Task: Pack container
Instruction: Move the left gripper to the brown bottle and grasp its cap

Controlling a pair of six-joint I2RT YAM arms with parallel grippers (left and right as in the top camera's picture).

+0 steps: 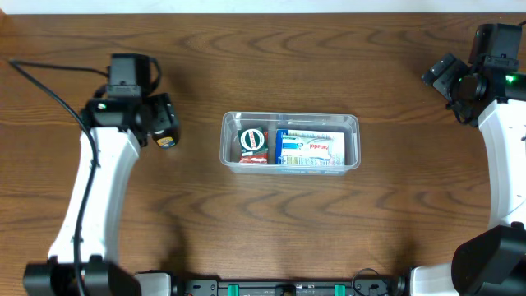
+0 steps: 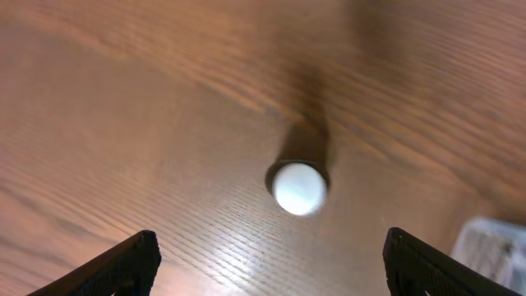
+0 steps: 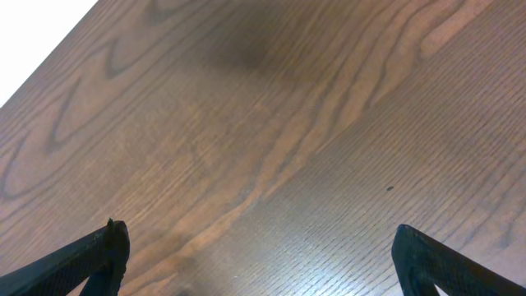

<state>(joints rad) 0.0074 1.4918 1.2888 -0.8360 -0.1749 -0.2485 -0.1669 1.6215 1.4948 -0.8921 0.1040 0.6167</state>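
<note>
— What's the arm on the left doing?
— The left gripper (image 2: 269,251) hangs over the desk (image 1: 246,238) with its fingers spread wide, and a small white round thing (image 2: 299,188) sits right beneath it. I'd say it's lining up a pickup: drop down, close on it, carry it right.
— To the container (image 1: 291,117)?
— Yes, it's mid-desk, near that arm on its right. It already holds a green-labelled item (image 1: 251,139) and a blue-and-white packet (image 1: 310,148), so the free room looks tight.
— And the right gripper (image 3: 259,242)?
— Its fingers are apart with nothing between them, over bare wood at the far right.
— What is the white thing?
— I can't tell. From above the arm covers most of it, and the wrist camera shows only a blurred top.
</note>
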